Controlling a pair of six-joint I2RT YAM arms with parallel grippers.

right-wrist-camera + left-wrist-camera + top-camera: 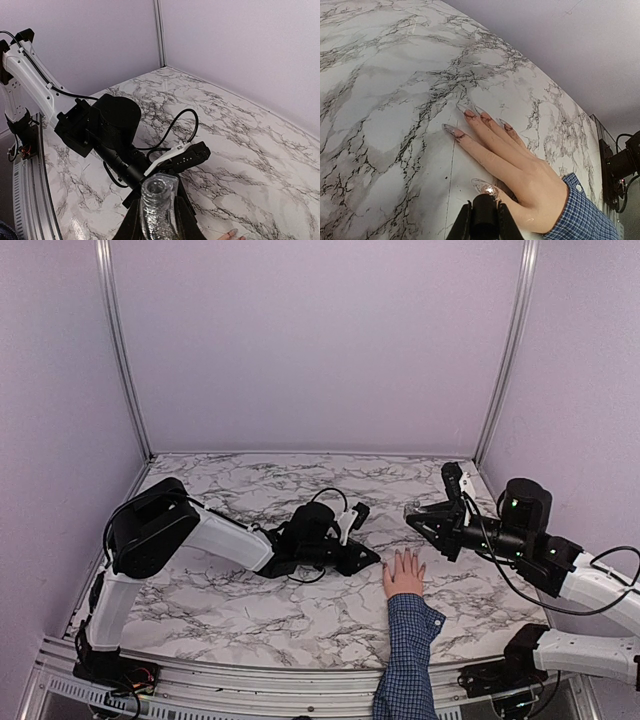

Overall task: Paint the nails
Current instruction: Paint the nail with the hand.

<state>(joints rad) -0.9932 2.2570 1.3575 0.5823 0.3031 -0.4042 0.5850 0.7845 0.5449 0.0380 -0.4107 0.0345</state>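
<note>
A pale hand (404, 575) in a blue checked sleeve (408, 660) lies flat on the marble table, fingers spread. Its long pointed nails show in the left wrist view, the index nail (451, 131) and the glittery thumb nail (484, 186) among them. My left gripper (484, 214) is shut on a black brush cap (485, 207), which sits right at the thumb nail; the brush tip is hidden. In the top view the left gripper (368, 560) is just left of the hand. My right gripper (157, 222) is shut on an open glittery grey polish bottle (159, 197), held above the table behind the hand (418, 519).
The left arm's black wrist and its cable (120, 130) stretch across the table's middle. Purple walls close the back and sides. A metal rail (250, 680) runs along the near edge. The right arm's base (620, 165) stands to the right of the sleeve.
</note>
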